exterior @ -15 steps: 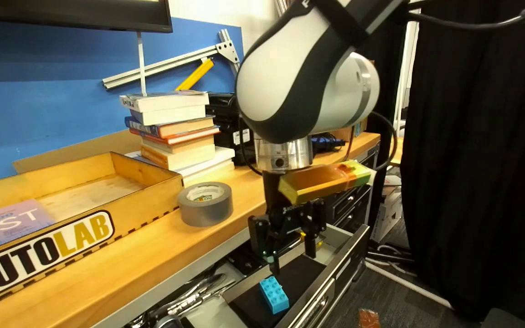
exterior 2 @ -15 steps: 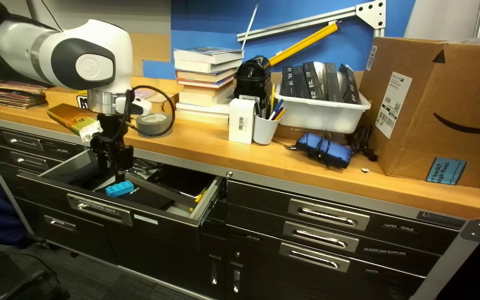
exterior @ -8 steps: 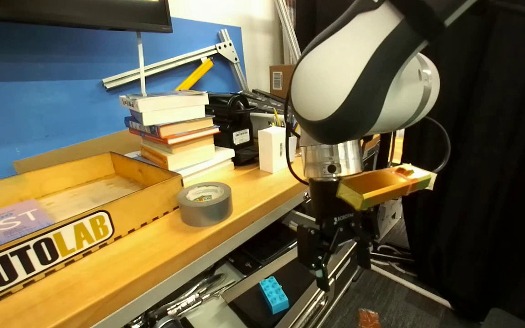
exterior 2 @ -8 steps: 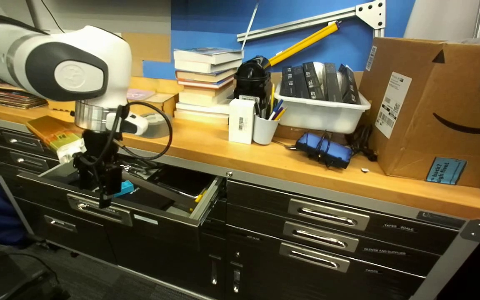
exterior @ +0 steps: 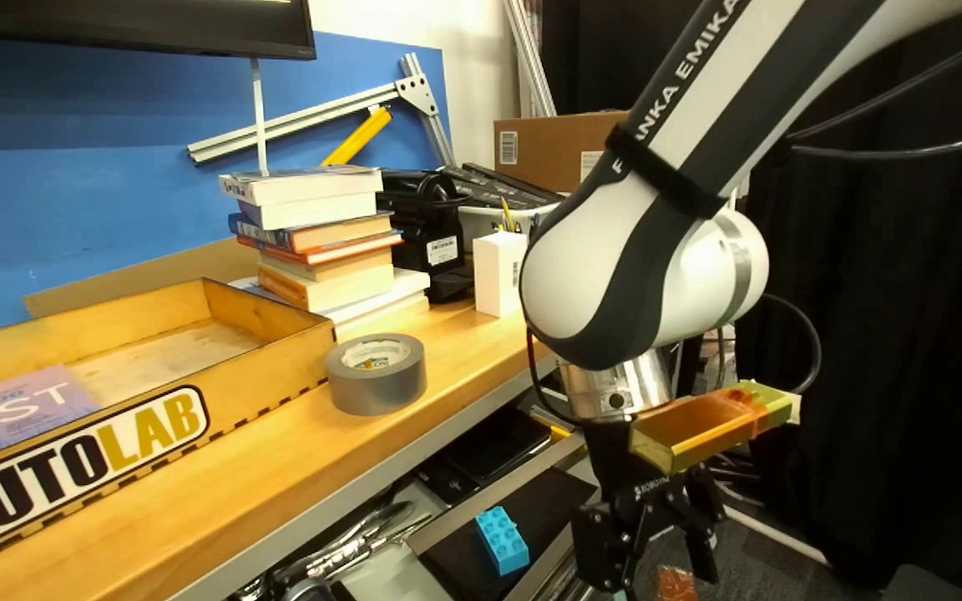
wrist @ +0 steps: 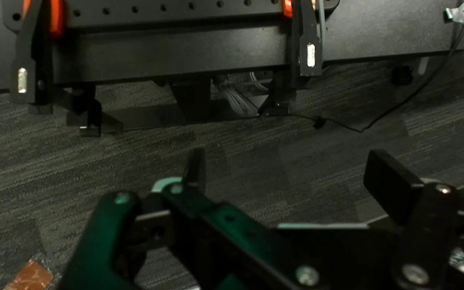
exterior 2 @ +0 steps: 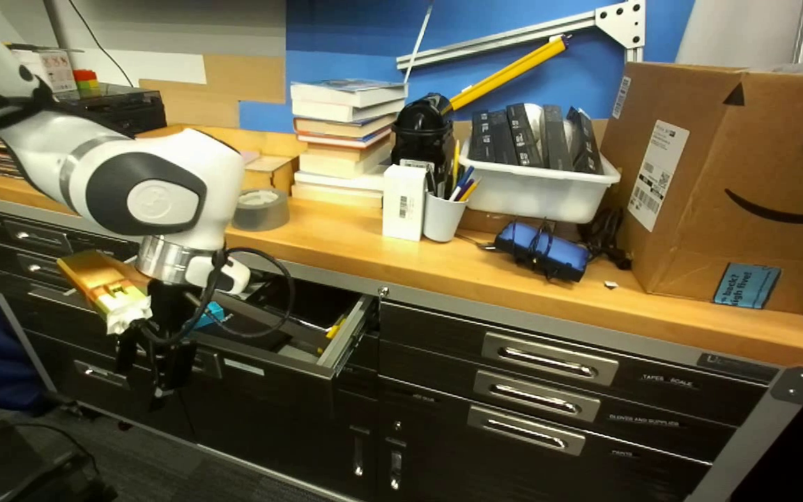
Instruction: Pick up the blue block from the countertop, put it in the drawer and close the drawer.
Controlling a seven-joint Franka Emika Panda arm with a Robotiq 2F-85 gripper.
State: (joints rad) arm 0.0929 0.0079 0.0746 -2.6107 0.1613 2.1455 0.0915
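Partly behind the claw (exterior 2: 142, 385): drawer (exterior 2: 277, 382).

In an exterior view the arm (exterior 2: 154, 202) partly hides the blue block (exterior 2: 212, 314) toward eight o'clock, while in an exterior view the bottom edge crops the drawer (exterior: 541, 569) at six o'clock and one of the fingers (exterior: 606, 555) at five.
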